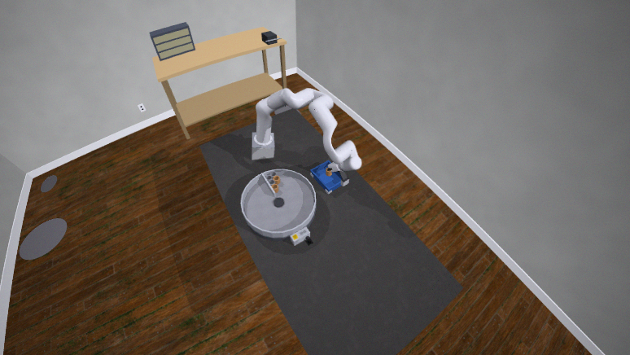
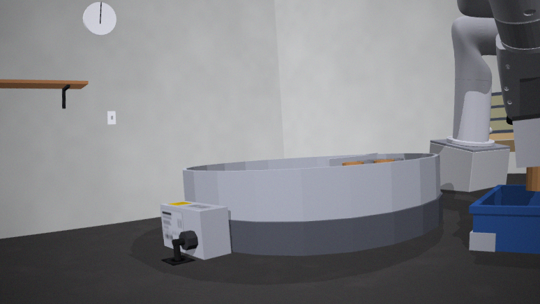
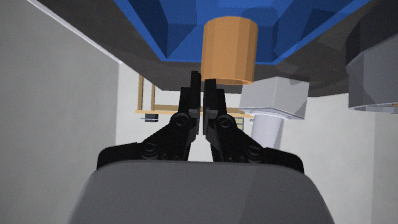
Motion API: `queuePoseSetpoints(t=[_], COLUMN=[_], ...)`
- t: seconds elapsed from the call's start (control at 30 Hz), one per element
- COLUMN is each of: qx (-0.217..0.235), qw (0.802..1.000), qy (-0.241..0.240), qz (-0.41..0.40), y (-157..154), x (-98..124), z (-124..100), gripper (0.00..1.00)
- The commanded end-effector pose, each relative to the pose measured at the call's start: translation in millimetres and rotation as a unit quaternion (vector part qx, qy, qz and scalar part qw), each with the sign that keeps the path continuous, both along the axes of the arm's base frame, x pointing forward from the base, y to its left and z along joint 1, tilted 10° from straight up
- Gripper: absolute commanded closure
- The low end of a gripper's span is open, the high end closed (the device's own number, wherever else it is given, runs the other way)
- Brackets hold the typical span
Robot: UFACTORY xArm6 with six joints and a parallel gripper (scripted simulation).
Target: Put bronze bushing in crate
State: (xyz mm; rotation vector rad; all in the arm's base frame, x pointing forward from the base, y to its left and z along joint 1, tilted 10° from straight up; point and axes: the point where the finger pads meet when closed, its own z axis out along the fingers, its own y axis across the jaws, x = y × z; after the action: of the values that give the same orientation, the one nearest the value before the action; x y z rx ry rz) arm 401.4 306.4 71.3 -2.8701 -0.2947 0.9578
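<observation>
bushing [image 3: 229,49], bronze, is clamped by its wall in the pincer [image 3: 202,86], whose fingers stand narrow on it. it hangs upright over the blue crate [image 2: 506,219], its lower end at the crate's rim. other bronze bushings [image 1: 276,181] sit on the turning table [image 1: 264,225] beside its divider.

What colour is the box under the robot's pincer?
Blue. The crate shows best in the wrist view, beside the turning table.
</observation>
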Motion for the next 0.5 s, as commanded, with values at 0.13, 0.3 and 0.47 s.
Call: queuePoseSetpoints(t=[0.13, 0.3, 0.47], qx=[0.001, 0.001, 0.001], qw=[1.0, 1.0, 1.0], qy=[-0.002, -0.002, -0.002], qz=[0.0, 0.0, 0.0], y=[1.7, 3.1, 4.3], x=[1.6, 2.0, 2.3], z=[-5.6, -13.9, -21.1], gripper=[1.0, 1.0, 1.0])
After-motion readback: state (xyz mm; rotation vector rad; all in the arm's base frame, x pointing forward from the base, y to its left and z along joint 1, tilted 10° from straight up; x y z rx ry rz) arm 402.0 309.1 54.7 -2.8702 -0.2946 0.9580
